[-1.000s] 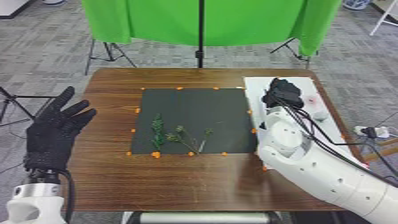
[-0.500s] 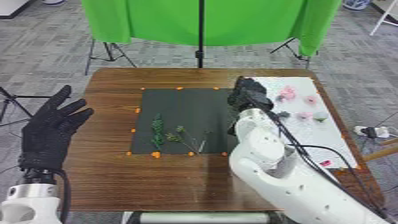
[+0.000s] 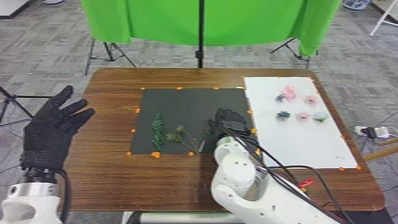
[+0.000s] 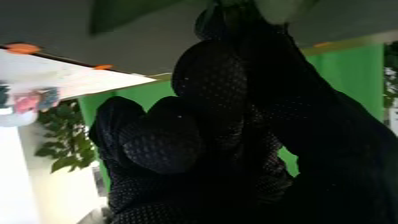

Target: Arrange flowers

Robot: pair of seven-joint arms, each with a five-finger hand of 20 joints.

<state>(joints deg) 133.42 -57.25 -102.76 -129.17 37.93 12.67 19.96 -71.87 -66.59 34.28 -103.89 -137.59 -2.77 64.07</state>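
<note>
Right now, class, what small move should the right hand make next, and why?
Probably ease the leafy piece down onto the dark mat. The right hand is over the mat's right part with its fingertips closed on this greenery, and a green sprig lies farther left on the mat, so setting it beside that seems sensible.

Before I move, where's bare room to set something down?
The dark mat beyond the green sprigs; the white sheet nearer the robot than the blooms; and brown tabletop between mat and near edge, left of the right arm. Crowded: the mat's near half, with sprigs and right hand.
</note>
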